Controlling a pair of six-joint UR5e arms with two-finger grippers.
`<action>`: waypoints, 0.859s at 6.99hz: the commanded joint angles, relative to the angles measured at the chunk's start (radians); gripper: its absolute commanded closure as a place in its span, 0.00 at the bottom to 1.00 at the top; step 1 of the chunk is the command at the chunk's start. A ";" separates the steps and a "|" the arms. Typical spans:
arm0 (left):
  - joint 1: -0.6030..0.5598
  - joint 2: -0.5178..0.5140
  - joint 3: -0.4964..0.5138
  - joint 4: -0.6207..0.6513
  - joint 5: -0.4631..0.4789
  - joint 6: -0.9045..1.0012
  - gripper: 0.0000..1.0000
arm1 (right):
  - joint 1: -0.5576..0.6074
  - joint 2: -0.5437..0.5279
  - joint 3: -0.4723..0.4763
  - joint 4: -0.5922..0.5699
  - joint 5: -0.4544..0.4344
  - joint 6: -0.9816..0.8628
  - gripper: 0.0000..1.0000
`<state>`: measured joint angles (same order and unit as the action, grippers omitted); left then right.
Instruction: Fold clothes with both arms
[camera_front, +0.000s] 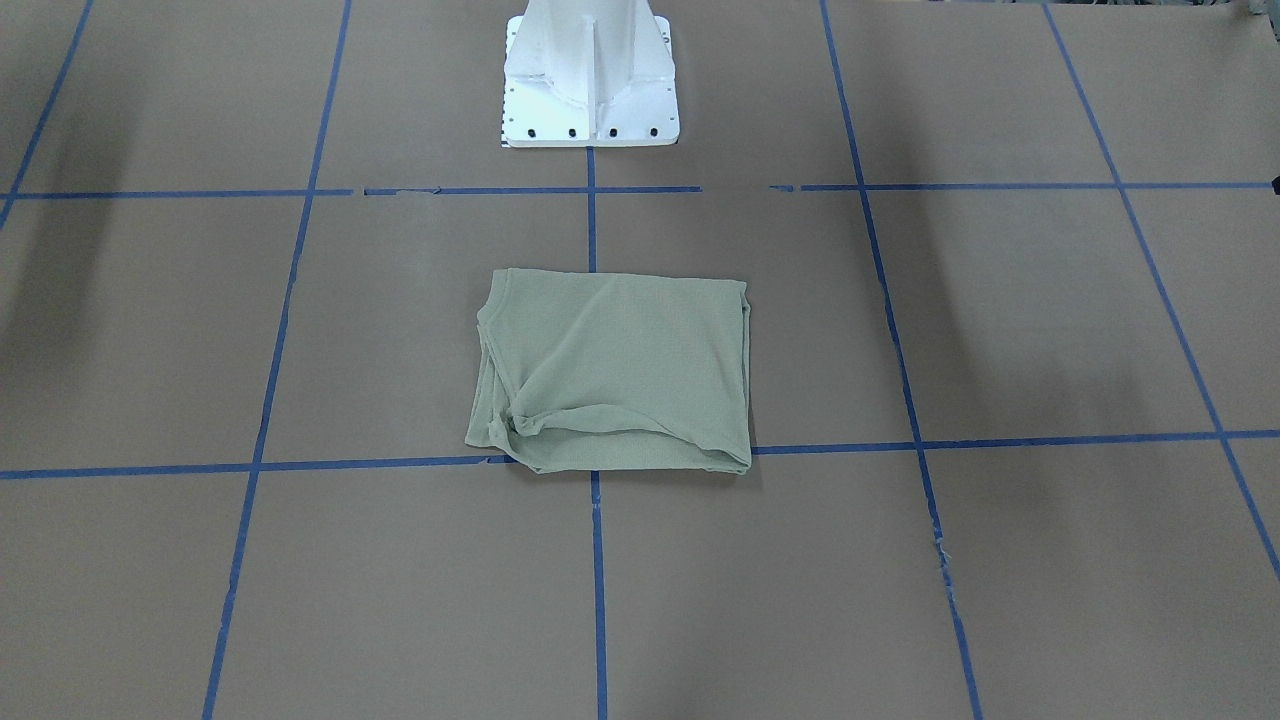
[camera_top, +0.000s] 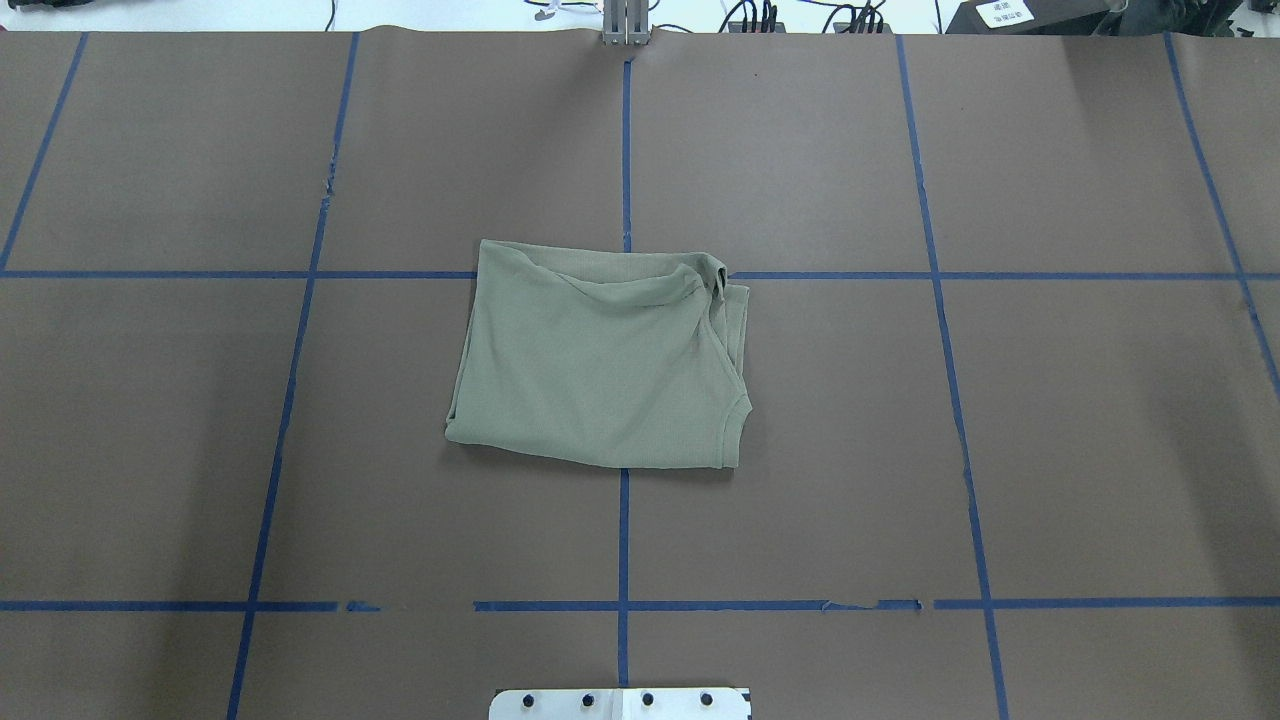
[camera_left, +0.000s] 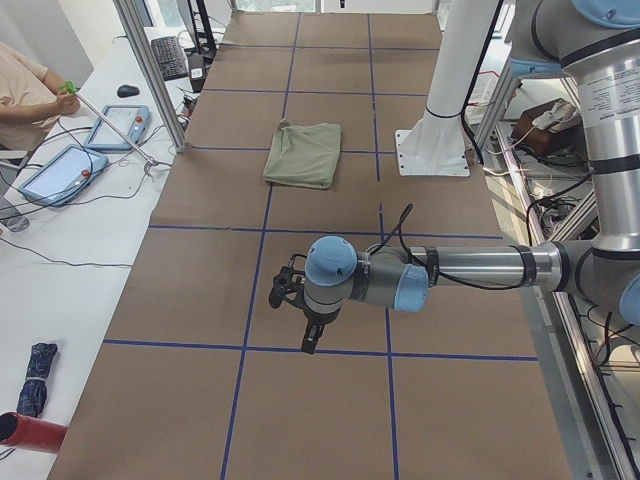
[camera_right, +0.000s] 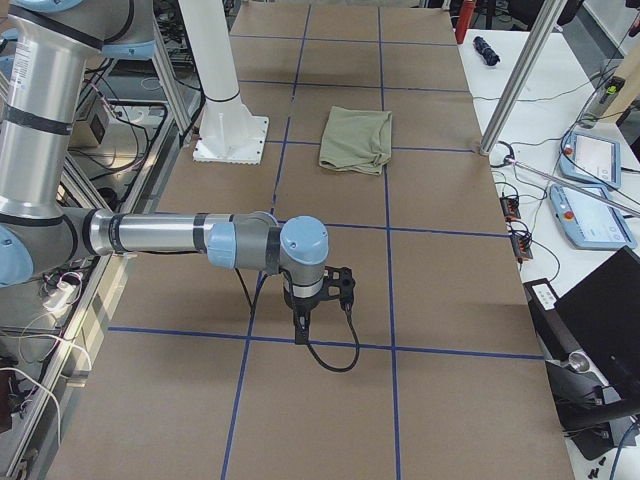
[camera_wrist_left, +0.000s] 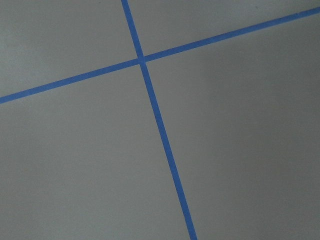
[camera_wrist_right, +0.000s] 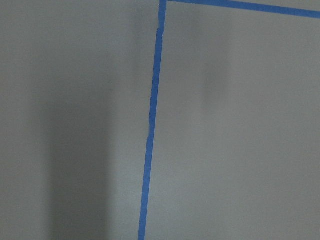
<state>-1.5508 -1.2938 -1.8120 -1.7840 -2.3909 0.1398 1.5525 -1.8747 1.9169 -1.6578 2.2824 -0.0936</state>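
My left gripper (camera_left: 311, 338) hangs over the brown table cover (camera_top: 200, 450) at my left end, pointing down at the blue tape lines (camera_wrist_left: 155, 115). My right gripper (camera_right: 300, 325) hangs the same way at the other end. I cannot tell whether either pair of jaws is apart or together. Ahead of my white pedestal base (camera_front: 590, 90), the sage-green shirt (camera_top: 600, 370) lies folded into a rough rectangle at the table's middle, over the centre tape line and well apart from both grippers. Beyond it, teach pendants (camera_left: 115, 125) lie on a white side desk.
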 joint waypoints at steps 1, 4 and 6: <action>0.000 -0.009 -0.010 0.043 0.002 0.001 0.00 | 0.000 0.000 -0.001 0.001 0.000 0.000 0.00; -0.005 -0.015 -0.021 0.109 0.009 0.007 0.00 | 0.000 0.003 -0.001 0.001 0.000 0.000 0.00; -0.008 -0.016 -0.019 0.109 0.018 0.000 0.00 | 0.000 0.005 0.001 0.001 0.000 0.000 0.00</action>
<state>-1.5561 -1.3099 -1.8271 -1.6750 -2.3768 0.1422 1.5524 -1.8706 1.9161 -1.6567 2.2826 -0.0936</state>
